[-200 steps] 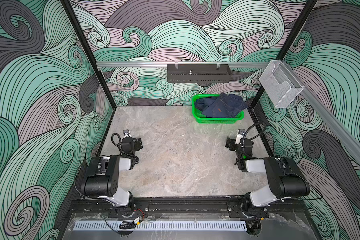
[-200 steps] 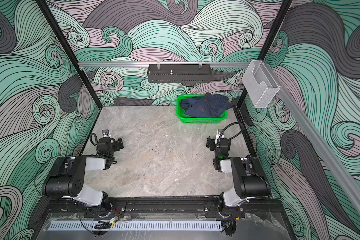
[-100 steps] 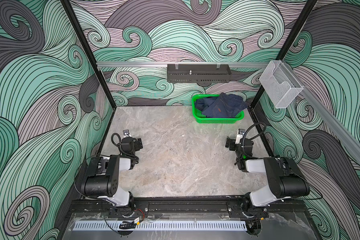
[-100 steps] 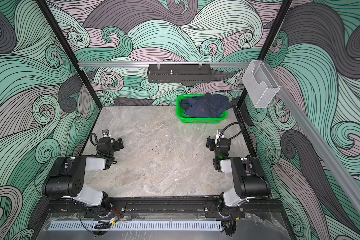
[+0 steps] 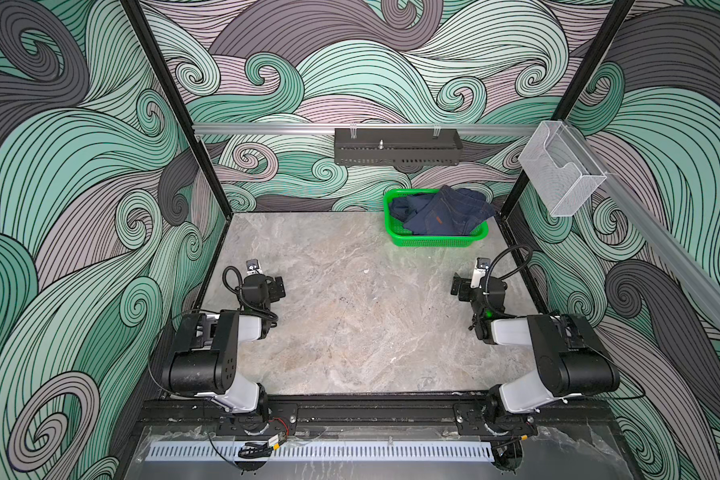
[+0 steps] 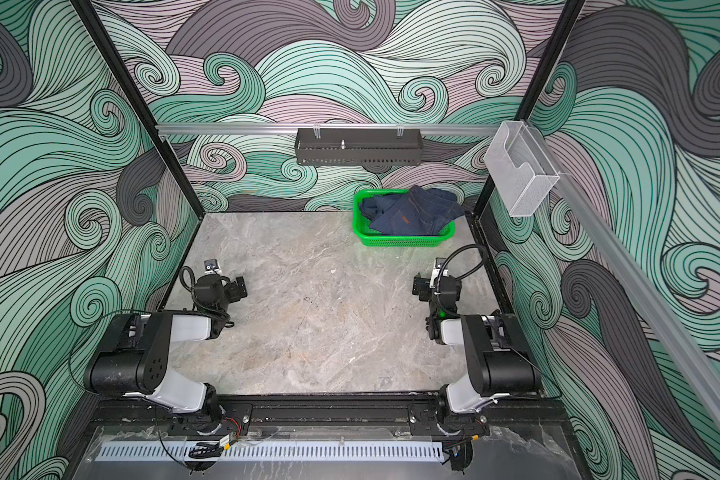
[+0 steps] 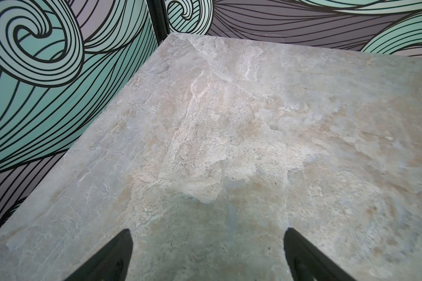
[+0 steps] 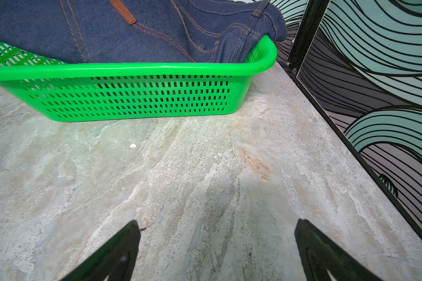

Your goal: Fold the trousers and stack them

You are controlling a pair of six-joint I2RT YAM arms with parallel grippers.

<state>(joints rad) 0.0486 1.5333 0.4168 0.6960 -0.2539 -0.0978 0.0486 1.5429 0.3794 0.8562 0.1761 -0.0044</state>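
The trousers (image 5: 441,212) sit crumpled in the green basket (image 5: 433,241) on the bench (image 5: 350,316). The left claw (image 7: 207,231) and right claw (image 8: 217,222) are wide open, empty.

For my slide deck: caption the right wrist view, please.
Open right gripper faces green basket heaped with navy jeans on marbled tabletop.

I see navy trousers (image 5: 445,214) with orange-tan stitching, a bright green basket (image 5: 433,240), a grey-beige marbled tabletop (image 5: 350,311), and walls (image 5: 80,166) swirled in teal, mauve and grey.
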